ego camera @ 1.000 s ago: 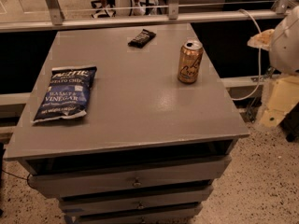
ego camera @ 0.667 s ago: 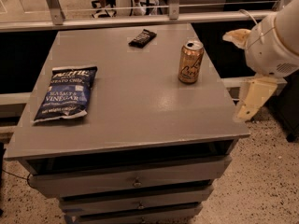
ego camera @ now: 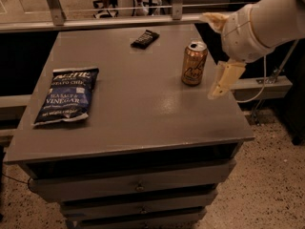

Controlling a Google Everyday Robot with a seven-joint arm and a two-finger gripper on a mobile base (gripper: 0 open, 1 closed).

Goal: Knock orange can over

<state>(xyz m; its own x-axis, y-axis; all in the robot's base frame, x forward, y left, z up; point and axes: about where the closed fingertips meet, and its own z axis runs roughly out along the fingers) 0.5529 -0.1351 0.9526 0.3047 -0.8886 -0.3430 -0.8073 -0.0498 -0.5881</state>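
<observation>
The orange can [ego camera: 194,64] is a slim golden-orange drink can with a silver top. It stands upright on the grey table [ego camera: 143,113], near the back right. My gripper [ego camera: 212,56] comes in from the right on a white arm and hangs just to the right of the can. One cream finger [ego camera: 224,80] points down over the table's right edge. The other finger [ego camera: 213,18] sticks out to the left above and behind the can. The fingers are far apart and hold nothing. I see no contact with the can.
A blue chip bag [ego camera: 66,95] lies flat on the left of the table. A small black packet [ego camera: 145,38] lies at the back middle. A metal rail [ego camera: 95,22] runs behind the table. Drawers [ego camera: 138,187] are below the front edge. There is speckled floor to the right.
The arm and gripper have moved left from beyond the table's right side to just beside the can. The can, bag and packet have not moved.
</observation>
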